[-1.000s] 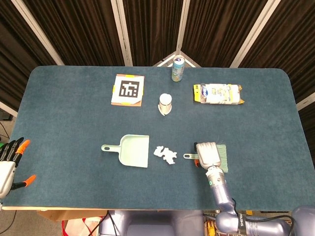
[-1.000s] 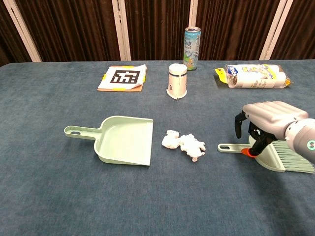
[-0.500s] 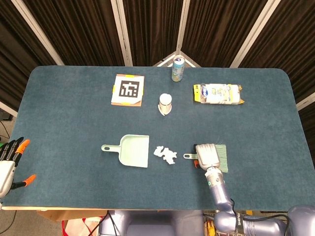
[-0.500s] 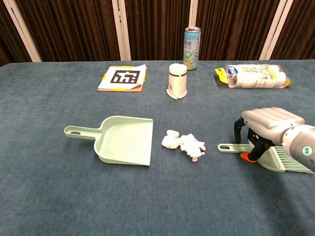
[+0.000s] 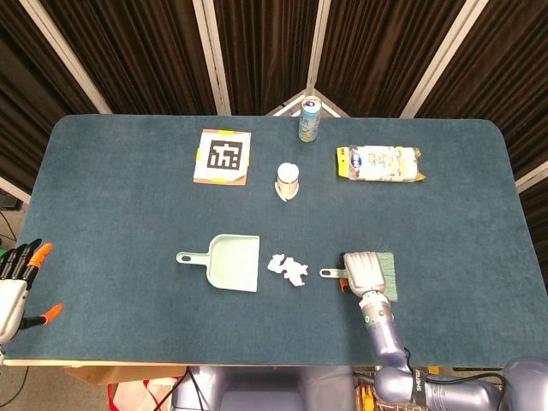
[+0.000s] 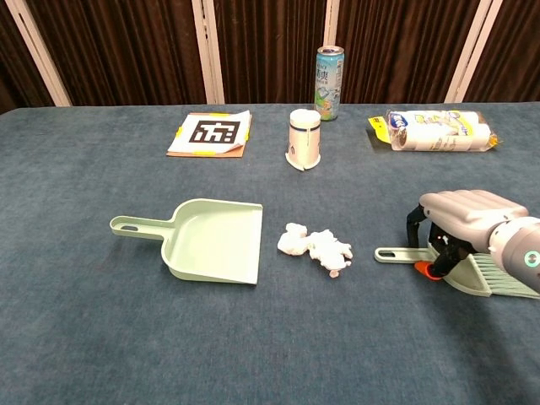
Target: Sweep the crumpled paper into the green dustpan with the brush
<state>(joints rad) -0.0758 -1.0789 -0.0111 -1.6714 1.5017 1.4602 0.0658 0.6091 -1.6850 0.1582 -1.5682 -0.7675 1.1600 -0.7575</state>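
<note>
Grey and smooth-shelled, my right hand (image 6: 460, 221) sits lower right in the chest view, lower than it was a second ago, its dark fingers (image 6: 413, 228) now curled down over the brush (image 6: 472, 273) at the base of its handle. Whether they truly grip it I cannot tell. The orange thumb tip touches the cloth beside the brush body. The brush is pale green plastic, flat and wedge-shaped, with a thin handle pointing left and a fringe of green bristles along its right edge; it has not moved.

Left of the handle, the crumpled paper (image 6: 315, 246) lies in white, lumpy scraps near the centre of the frame, just off the open lip of the green dustpan (image 6: 213, 240), a shallow, smooth scoop with a looped handle pointing left.

My left hand (image 5: 17, 278) hangs off the table's lower left edge in the head view, fingers spread, holding nothing, unchanged.

All of this rests on the table (image 5: 120, 214), covered in a napped, dark teal cloth.
</note>
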